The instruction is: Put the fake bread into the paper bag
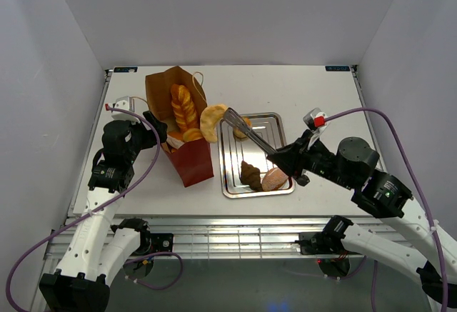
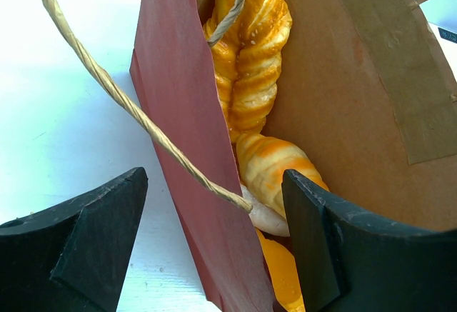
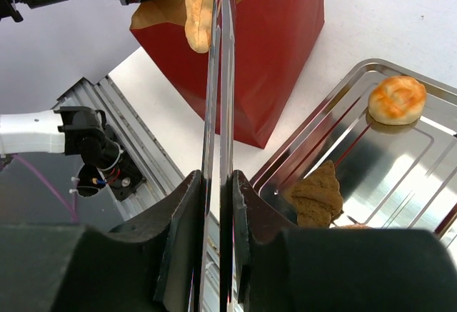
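The red paper bag (image 1: 191,160) stands open left of the tray and holds a braided loaf (image 1: 183,106) and a croissant (image 2: 275,165). My left gripper (image 1: 155,128) is open, and the bag's left wall (image 2: 193,133) runs between its fingers, one outside and one inside. My right gripper (image 1: 283,158) is shut on slim metal tongs (image 3: 218,105). The tong tips pinch a golden flat pastry (image 1: 211,123) at the bag's right rim. A round roll (image 3: 397,100), a dark brown piece (image 3: 318,194) and a pinkish one (image 1: 275,180) lie on the tray.
The shallow silver tray (image 1: 284,130) sits right of the bag. A cord handle (image 2: 128,105) hangs across the left wrist view. White walls close in the table on three sides, and the rail at the table's near edge (image 1: 235,244) carries the arm bases.
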Robot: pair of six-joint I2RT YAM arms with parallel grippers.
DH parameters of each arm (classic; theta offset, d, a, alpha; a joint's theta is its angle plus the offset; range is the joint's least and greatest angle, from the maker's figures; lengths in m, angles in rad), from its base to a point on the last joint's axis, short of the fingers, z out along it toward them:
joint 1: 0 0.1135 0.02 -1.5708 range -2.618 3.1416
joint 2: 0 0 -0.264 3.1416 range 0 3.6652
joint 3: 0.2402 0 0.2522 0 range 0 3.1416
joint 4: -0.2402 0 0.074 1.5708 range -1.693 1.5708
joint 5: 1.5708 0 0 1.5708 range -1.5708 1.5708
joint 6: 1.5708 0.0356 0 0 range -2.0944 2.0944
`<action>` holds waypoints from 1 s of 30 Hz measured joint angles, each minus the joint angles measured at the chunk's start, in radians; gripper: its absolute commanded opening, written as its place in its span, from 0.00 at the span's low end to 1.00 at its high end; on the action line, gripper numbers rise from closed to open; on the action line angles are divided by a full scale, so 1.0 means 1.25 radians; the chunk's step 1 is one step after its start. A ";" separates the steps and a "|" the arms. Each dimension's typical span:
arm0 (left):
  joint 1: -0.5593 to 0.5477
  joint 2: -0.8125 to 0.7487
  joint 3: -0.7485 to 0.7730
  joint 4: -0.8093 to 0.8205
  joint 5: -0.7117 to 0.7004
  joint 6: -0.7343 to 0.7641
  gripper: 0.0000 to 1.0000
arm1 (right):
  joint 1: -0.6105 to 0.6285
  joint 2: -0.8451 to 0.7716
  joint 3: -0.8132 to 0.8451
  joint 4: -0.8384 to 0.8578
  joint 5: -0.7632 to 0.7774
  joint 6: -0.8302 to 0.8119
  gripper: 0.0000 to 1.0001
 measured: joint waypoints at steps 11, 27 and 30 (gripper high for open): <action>0.000 0.006 0.000 0.000 0.000 0.000 0.86 | 0.000 0.031 0.000 0.027 -0.033 0.000 0.17; 0.000 0.008 0.000 0.000 0.000 0.000 0.86 | 0.000 0.131 0.021 0.106 -0.032 -0.003 0.18; 0.000 0.008 0.000 0.000 0.000 0.000 0.86 | 0.000 0.145 0.032 0.111 -0.034 -0.005 0.18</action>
